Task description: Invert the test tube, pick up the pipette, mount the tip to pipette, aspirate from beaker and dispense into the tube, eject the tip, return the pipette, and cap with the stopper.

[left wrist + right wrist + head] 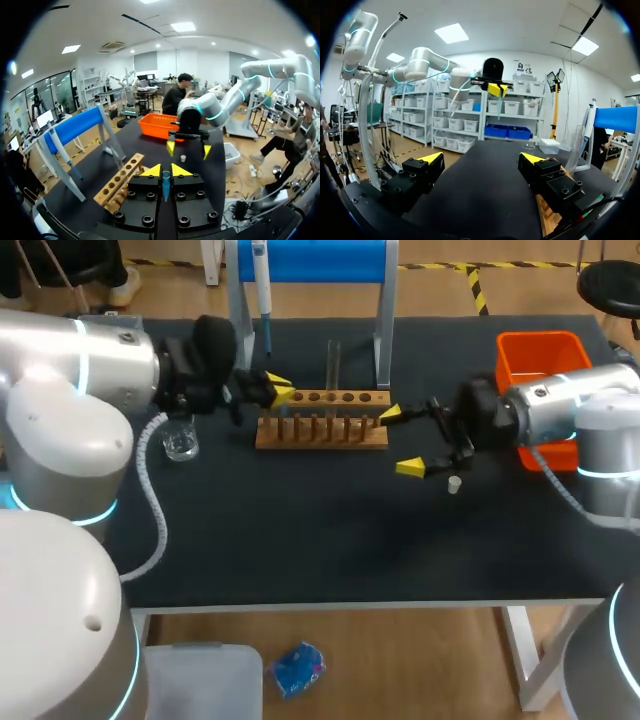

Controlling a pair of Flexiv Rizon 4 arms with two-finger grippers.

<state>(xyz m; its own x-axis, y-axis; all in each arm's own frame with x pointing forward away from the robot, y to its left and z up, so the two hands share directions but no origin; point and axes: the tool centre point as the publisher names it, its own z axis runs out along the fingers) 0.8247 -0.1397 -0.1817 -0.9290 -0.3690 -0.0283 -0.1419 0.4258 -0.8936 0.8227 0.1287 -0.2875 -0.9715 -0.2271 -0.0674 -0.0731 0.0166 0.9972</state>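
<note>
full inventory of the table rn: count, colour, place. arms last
table: 1, black, under everything
test tube rack: 1, wooden, mid-table
test tube: 1, clear, upright in the rack
pipette stand: 1, blue with white legs, behind the rack
pipette: 1, white and blue, hanging on the stand
beaker: 1, clear glass, left of the rack
stopper: 1, white, on the table right of the rack
bin: 1, orange, right rear
pipette tip: 1, teal, in the left jaws
left gripper: jaws shut on the tip, at the rack's left end
right gripper: jaws open, empty, at the rack's right end
</note>
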